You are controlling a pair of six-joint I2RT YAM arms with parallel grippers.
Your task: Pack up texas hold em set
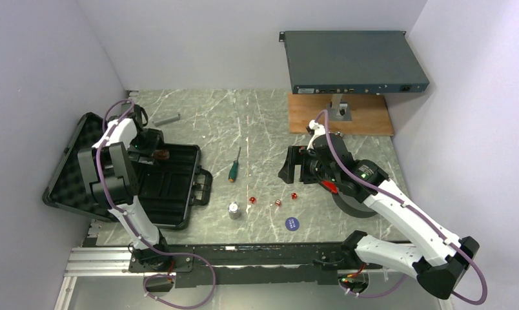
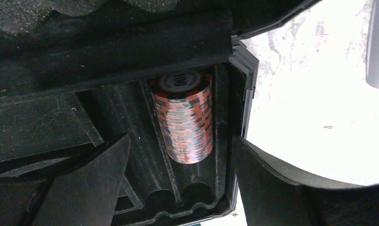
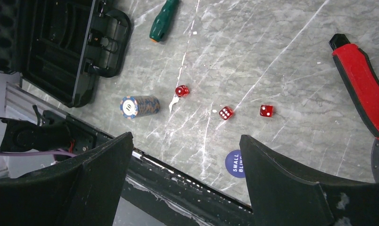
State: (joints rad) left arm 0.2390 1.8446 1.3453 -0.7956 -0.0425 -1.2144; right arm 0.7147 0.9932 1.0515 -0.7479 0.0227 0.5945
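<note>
The black briefcase (image 1: 179,187) lies open at the left, its foam lid (image 1: 70,168) tipped back. An orange-and-grey chip stack (image 2: 183,117) lies on its side in a groove of the case tray. My left gripper (image 2: 183,188) hangs open just over it, fingers (image 2: 93,188) clear of the stack. A second chip stack (image 3: 140,106), blue and orange, stands upright on the table. Three red dice (image 3: 182,91) (image 3: 226,113) (image 3: 266,110) and the blue round button (image 3: 234,162) lie near it. My right gripper (image 3: 185,183) is open and empty above them.
A green-handled screwdriver (image 1: 234,168) lies mid-table, a grey cylinder (image 1: 168,120) behind the case. A large grey disc (image 1: 350,203) and a red-handled tool (image 3: 362,89) sit under the right arm. A dark rack unit (image 1: 354,63) on a stand over a wooden board (image 1: 366,116) fills the back right.
</note>
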